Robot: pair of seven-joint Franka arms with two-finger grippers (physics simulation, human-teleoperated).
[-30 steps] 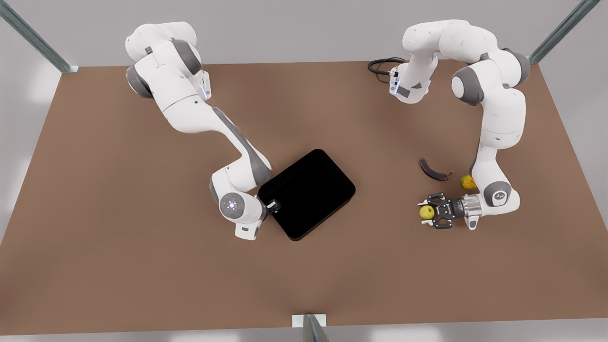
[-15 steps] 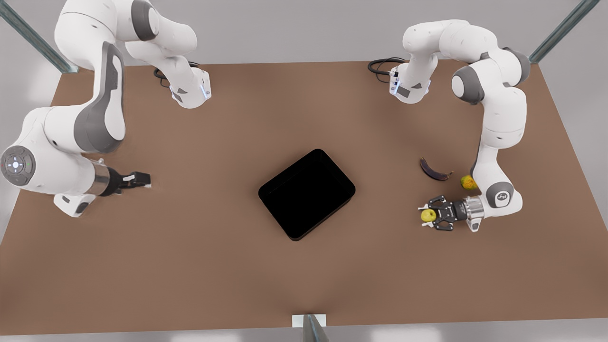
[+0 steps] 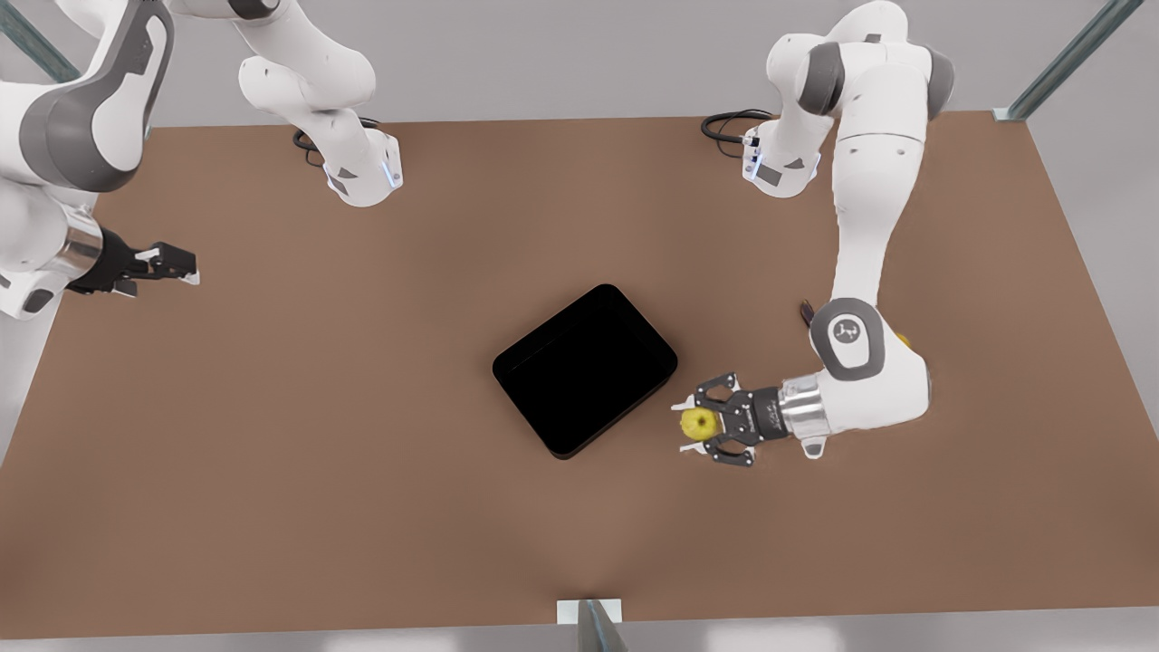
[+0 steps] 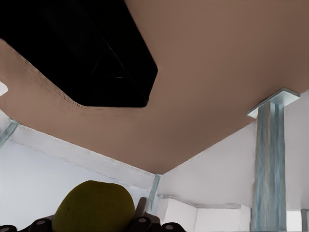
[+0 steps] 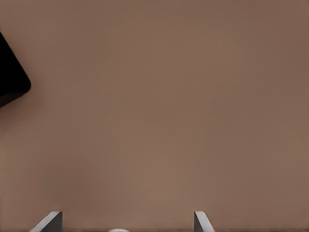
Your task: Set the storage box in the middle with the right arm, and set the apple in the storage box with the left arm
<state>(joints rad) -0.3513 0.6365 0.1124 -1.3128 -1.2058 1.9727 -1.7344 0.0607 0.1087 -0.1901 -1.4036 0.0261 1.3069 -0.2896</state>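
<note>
1. We see the brown surface (image 3: 362, 507) carrying everything, and both white arms are mounted at its far edge in the front view.
2. The left arm (image 3: 869, 226) reaches down on the front view's right. The right arm (image 3: 63, 136) is pulled back to the front view's left edge, well apart from the box, and waits there.
3. The storage box (image 3: 585, 369) lies near the middle of the surface, turned diagonally: its long axis runs from the near-left corner to the far-right corner in the front view. We see its open side facing up.
4. The left gripper (image 3: 695, 424) points sideways toward the front view's left, just beside the box's near-right corner, and its fingers are clamped on the apple (image 3: 698, 422).
5. The right gripper (image 3: 186, 265) also points toward the box from afar. In the right wrist view we see its two fingertips (image 5: 48, 222) spread apart with bare surface between them, and one rounded corner of the box (image 5: 12, 79).
6. In the left wrist view we see the apple (image 4: 94, 208) close up between the black fingers, with the box (image 4: 91, 58) beyond it, not touching.
7. A dark tip of the banana (image 3: 805, 313) peeks from behind the left arm's wrist.
</note>
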